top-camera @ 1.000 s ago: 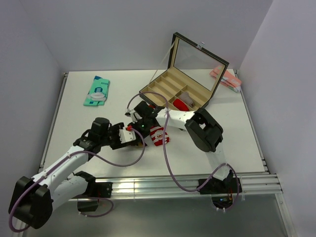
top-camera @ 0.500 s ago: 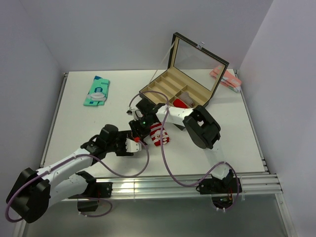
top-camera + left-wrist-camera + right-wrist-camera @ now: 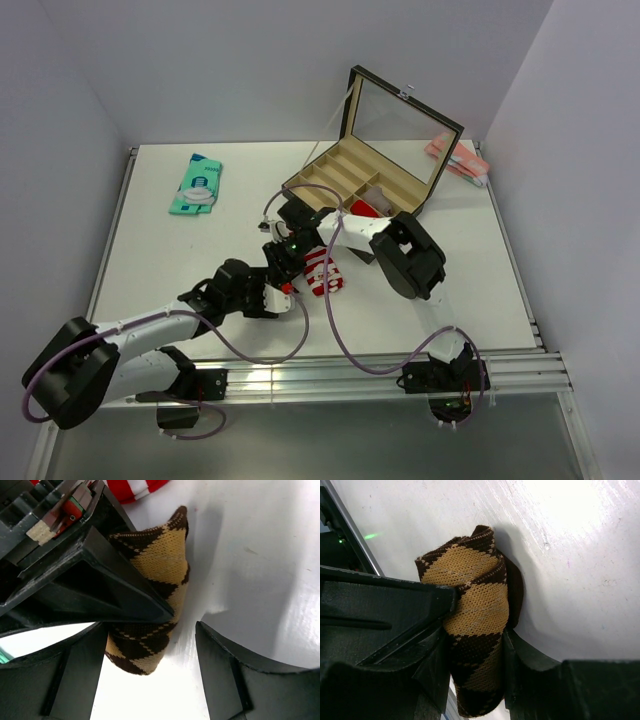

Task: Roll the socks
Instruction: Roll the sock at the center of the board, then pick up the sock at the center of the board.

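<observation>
The left gripper (image 3: 150,632) is spread wide, and the brown sock (image 3: 155,570) sits on the table (image 3: 260,555) between its fingers (image 3: 75,675), close to one. The right gripper (image 3: 477,635) pinches that bunched sock tight. Just right of them lies the striped sock (image 3: 322,272), near the open box (image 3: 398,128).

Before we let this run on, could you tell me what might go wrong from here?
The left fingers are open around the argyle sock that the right fingers pinch; closing could strike them. Its roll looks loose and may unroll if released. The striped sock lies close and might get dragged.
</observation>
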